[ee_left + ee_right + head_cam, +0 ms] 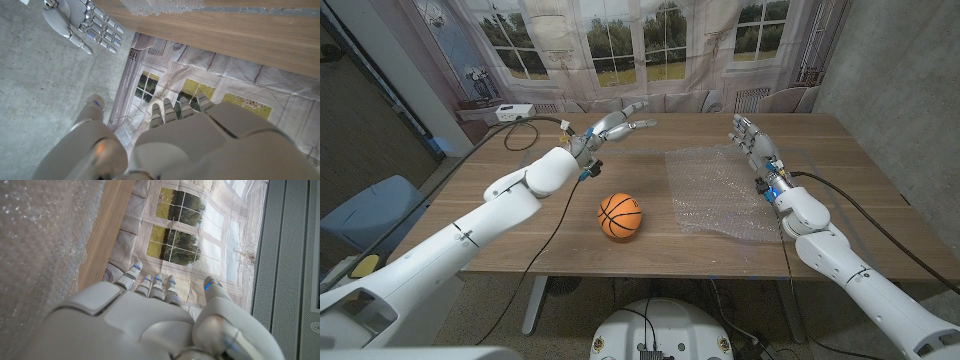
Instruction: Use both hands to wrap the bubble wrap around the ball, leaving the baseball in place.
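Observation:
An orange basketball [620,216] sits on the wooden table [520,225], near the front middle. A clear sheet of bubble wrap [720,190] lies spread to its right, apart from the ball. My left hand [616,126] hovers over the far middle of the table with fingers apart, holding nothing. My right hand [751,139] stands at the sheet's far right edge, fingers extended, empty. In the left wrist view my own left hand [190,135] fills the foreground, with the right hand [82,25] and the bubble wrap [165,6] beyond. The right wrist view has my right hand [145,320] beside the bubble wrap [40,255].
A white box with cables [510,113] sits on the table's far left corner. A blue chair [370,210] stands left of the table. A curtain printed with windows [650,45] hangs behind.

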Motion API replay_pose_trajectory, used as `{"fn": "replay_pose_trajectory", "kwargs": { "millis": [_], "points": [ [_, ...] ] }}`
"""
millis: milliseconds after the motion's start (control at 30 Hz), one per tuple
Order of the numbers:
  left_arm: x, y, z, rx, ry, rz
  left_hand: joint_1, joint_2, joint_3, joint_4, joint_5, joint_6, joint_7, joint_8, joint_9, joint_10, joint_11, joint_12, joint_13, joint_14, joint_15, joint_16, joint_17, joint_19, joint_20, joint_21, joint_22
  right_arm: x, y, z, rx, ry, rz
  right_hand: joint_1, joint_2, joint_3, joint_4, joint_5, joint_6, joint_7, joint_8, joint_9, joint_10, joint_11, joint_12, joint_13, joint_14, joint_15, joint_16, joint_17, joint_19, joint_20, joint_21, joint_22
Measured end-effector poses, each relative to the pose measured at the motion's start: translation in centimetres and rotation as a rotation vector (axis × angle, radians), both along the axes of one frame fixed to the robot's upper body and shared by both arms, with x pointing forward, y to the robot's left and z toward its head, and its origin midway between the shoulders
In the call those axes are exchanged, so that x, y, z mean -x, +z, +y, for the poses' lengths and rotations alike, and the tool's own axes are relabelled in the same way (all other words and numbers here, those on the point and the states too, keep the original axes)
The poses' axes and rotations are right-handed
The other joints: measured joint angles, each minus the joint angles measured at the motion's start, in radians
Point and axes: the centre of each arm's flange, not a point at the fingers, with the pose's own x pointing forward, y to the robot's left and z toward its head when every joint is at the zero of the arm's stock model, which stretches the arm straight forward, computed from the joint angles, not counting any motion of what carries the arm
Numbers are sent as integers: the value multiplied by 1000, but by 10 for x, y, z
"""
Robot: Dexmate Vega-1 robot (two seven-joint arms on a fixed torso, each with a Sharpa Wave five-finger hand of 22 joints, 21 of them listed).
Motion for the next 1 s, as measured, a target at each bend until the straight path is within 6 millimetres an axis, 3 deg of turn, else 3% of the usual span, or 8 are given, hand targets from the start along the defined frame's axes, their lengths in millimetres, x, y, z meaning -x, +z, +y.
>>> {"fn": "replay_pose_trajectory", "kwargs": {
  "millis": [367,533,900,1000],
  "points": [
    [7,13,-33,-209,-16,-22,14,-16,-7,-7,8,0,0,0,0,2,6,0,4,0,0,2,0,10,9,7,0,14,4,0,6,-30,-44,0,-8,-4,-4,0,0,0,0,0,0,0,0,0,5,5,0,0,-4,4,0,0],
    [10,17,-45,-285,-27,-28,23,-25,-14,-14,12,13,-34,0,0,4,7,0,5,0,0,5,0,20,9,14,0,18,4,0,4,-40,-54,0,-8,-4,-4,0,4,-4,0,0,0,0,0,0,5,5,0,0,-4,4,0,0],
    [24,20,-79,-487,-58,-74,55,-57,-22,-22,31,63,-40,16,0,12,14,0,4,8,-1,16,0,49,5,22,0,28,0,1,-7,-58,-72,0,-8,-8,-8,0,4,-4,0,0,0,0,0,0,5,5,0,0,-4,5,0,0],
    [27,20,-84,-526,-61,-89,69,-71,-28,-27,42,87,-65,27,0,26,11,0,4,13,-6,17,0,62,6,28,0,30,-2,1,-10,-61,-74,0,-8,-8,-8,0,4,-4,0,0,4,-4,0,0,5,5,0,0,1,10,0,0]
  ]
}}
